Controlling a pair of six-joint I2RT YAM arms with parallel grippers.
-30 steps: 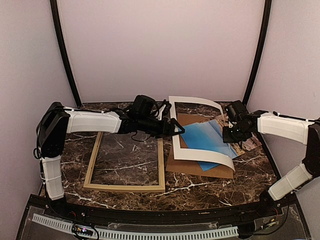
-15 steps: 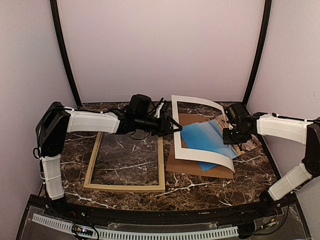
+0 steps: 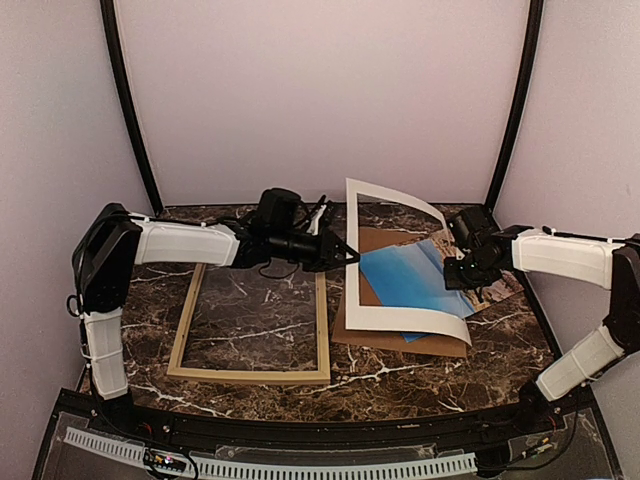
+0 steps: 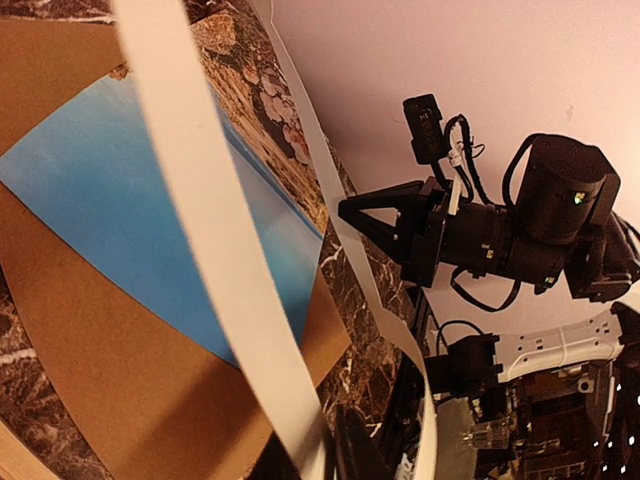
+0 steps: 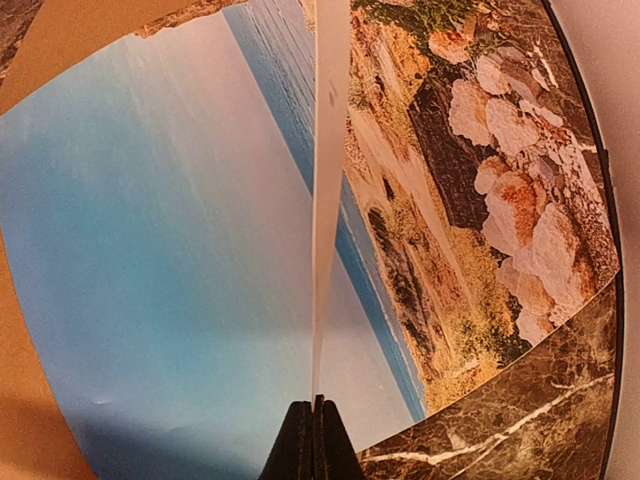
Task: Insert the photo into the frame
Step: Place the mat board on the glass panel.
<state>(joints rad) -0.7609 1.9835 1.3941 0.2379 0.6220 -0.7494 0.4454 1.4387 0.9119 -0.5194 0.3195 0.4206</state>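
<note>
Right of the empty frame (image 3: 250, 375), the photo (image 3: 405, 280) lies unplaced; my right gripper (image 3: 462, 275) pinches the white mat (image 3: 400, 320); whether my left gripper (image 3: 343, 250) grips, I cannot tell.

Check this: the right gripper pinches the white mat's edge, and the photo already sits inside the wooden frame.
Not right. The photo lies on the brown backing board, beside the empty wooden frame; the top view shows it. The right gripper does pinch the white mat's edge.

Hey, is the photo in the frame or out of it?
Out. The photo rests on the cardboard, right of the frame, beneath the lifted mat. Only bare table shows inside the frame.
</note>
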